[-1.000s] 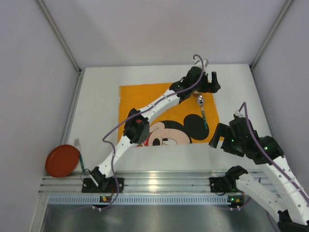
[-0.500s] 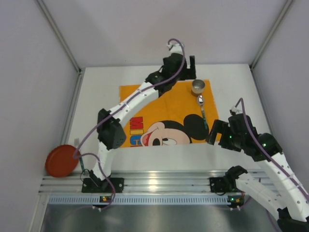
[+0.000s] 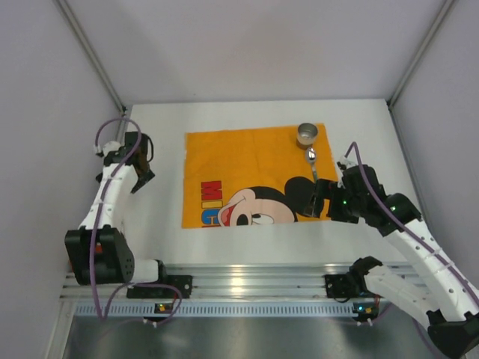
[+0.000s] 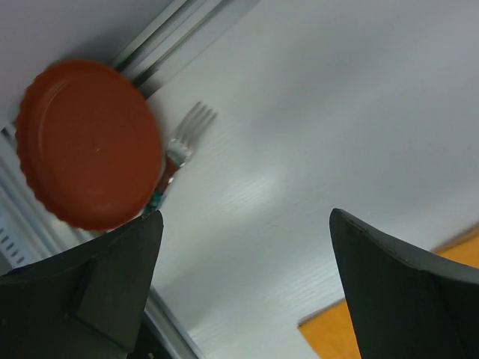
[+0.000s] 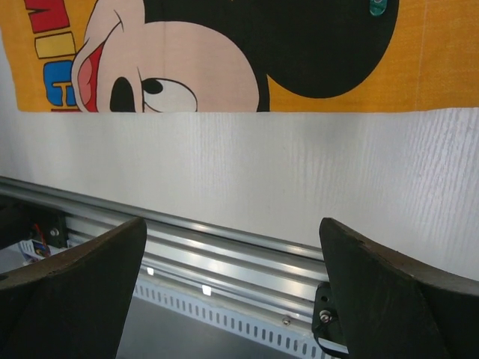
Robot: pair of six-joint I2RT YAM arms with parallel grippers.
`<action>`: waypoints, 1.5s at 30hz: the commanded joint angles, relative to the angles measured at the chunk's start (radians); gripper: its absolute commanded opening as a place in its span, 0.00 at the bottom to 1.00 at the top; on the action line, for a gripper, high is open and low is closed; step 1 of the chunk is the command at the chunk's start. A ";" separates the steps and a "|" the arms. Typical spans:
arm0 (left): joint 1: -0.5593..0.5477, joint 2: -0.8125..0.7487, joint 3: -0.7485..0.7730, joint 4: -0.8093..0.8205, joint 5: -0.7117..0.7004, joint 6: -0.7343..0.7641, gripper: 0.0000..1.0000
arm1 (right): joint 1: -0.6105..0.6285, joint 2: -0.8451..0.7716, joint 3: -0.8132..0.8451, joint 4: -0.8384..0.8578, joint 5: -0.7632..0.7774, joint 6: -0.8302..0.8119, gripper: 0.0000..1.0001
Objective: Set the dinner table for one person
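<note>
Table (image 3: 157, 217) spreads white below, orange cloth (image 3: 239, 161) across its middle, cup (image 3: 307, 134) and spoon (image 3: 312, 161) on it. Left gripper (image 4: 243, 224), off the cloth's left, faces plate (image 4: 86, 146) and fork (image 4: 187, 138), fingers wide apart, empty. Right gripper (image 5: 232, 224) by the cloth's near edge, likewise spread.

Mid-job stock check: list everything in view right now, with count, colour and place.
dinner table: 1, white, under everything
cloth: 1, orange with cartoon mouse, mid-table
cup: 1, metal, on the cloth's far right corner
spoon: 1, silver with green handle, on the cloth, nearer than the cup
plate: 1, red, at the table's edge
fork: 1, pale tines, beside the plate, handle partly hidden by it
left pincer: 1, black, open, empty
right pincer: 1, black, open, empty
</note>
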 commanded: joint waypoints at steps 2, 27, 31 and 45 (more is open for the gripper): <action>0.228 -0.163 -0.111 -0.062 0.061 0.050 0.98 | 0.013 0.028 0.013 0.038 -0.056 -0.060 1.00; 0.615 -0.200 -0.416 0.213 0.341 0.110 0.98 | 0.013 0.008 0.068 -0.162 -0.049 -0.189 1.00; 0.706 -0.160 -0.451 0.298 0.425 0.129 0.98 | 0.013 0.013 0.085 -0.185 -0.050 -0.206 1.00; 0.723 0.010 -0.651 0.554 0.539 0.033 0.62 | 0.012 0.051 0.096 -0.197 -0.035 -0.195 1.00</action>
